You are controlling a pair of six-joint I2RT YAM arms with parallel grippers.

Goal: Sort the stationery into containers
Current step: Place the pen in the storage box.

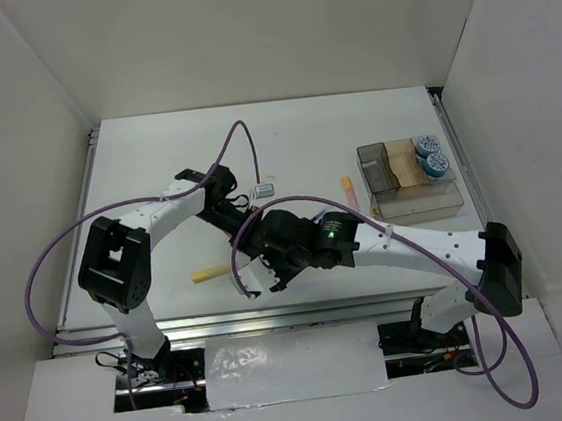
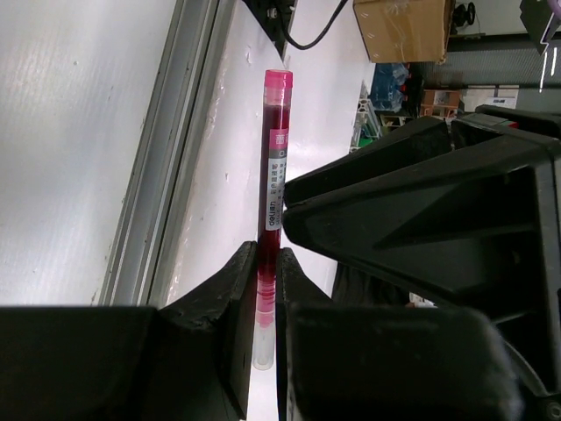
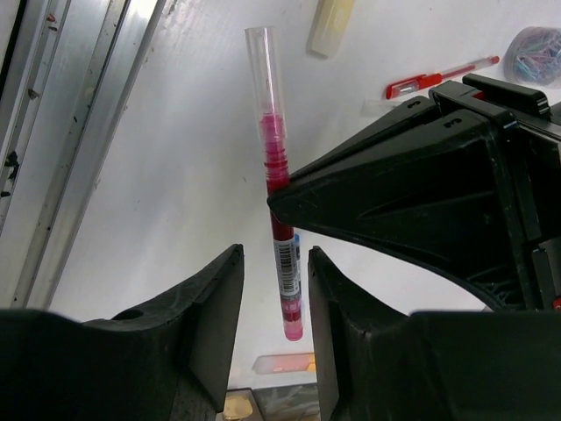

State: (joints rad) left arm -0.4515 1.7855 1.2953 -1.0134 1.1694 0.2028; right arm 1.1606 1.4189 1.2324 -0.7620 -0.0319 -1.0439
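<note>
My left gripper (image 2: 266, 254) is shut on a thin red pen (image 2: 275, 158) near its clear end and holds it above the table. In the right wrist view the same pen (image 3: 282, 237) hangs between the jaws of my open right gripper (image 3: 274, 254), which do not touch it. In the top view both grippers, left (image 1: 234, 218) and right (image 1: 255, 253), meet at the table's middle, and the pen is hidden there. The clear brownish container (image 1: 410, 192) stands at the right with two patterned tape rolls (image 1: 428, 155) in it.
An orange highlighter (image 1: 346, 192) lies left of the container. A yellow highlighter (image 1: 210, 274) lies near the front edge. A small grey item (image 1: 265, 188) lies behind the grippers. Another red pen (image 3: 438, 79) and a round bluish item (image 3: 535, 44) lie on the table.
</note>
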